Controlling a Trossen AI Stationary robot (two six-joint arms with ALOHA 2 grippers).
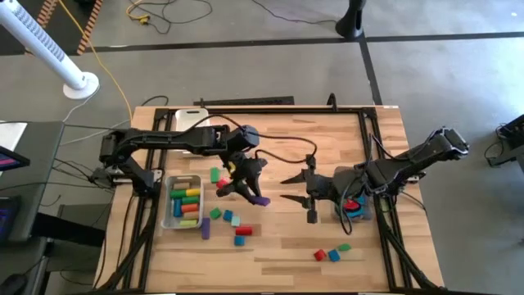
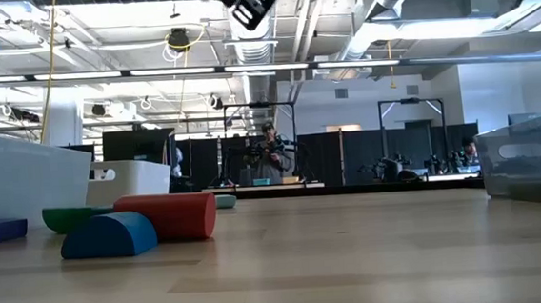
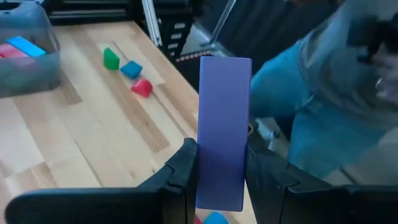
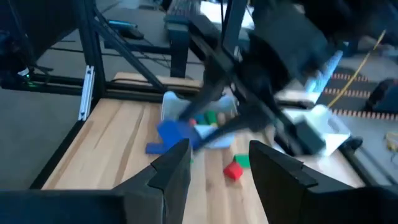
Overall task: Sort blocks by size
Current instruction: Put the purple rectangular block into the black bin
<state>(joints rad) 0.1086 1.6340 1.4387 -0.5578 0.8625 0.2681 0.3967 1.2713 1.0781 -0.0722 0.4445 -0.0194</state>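
While left hand (image 3: 221, 180) clamps purple bar (image 3: 222, 130), bar's base hidden; right hand (image 4: 219, 165) half open, empty.

Light wooden table top (image 1: 278, 246) with pale grain, black frame rails. Flat purple bar block (image 3: 222, 130) between dark left-gripper fingers (image 3: 180, 171). Grey plastic bin (image 1: 169, 215) at left holds blue, yellow, green, orange blocks. Near right: red, blue, green small blocks (image 1: 332, 253). Low view: red cylinder block (image 2: 165, 217), blue half-round block (image 2: 109, 235).

The left tool (image 3: 221, 180) grips a purple bar (image 3: 222, 124) upright; green, blue, red blocks (image 3: 127, 68) lie near the bench (image 3: 74, 137) edge.
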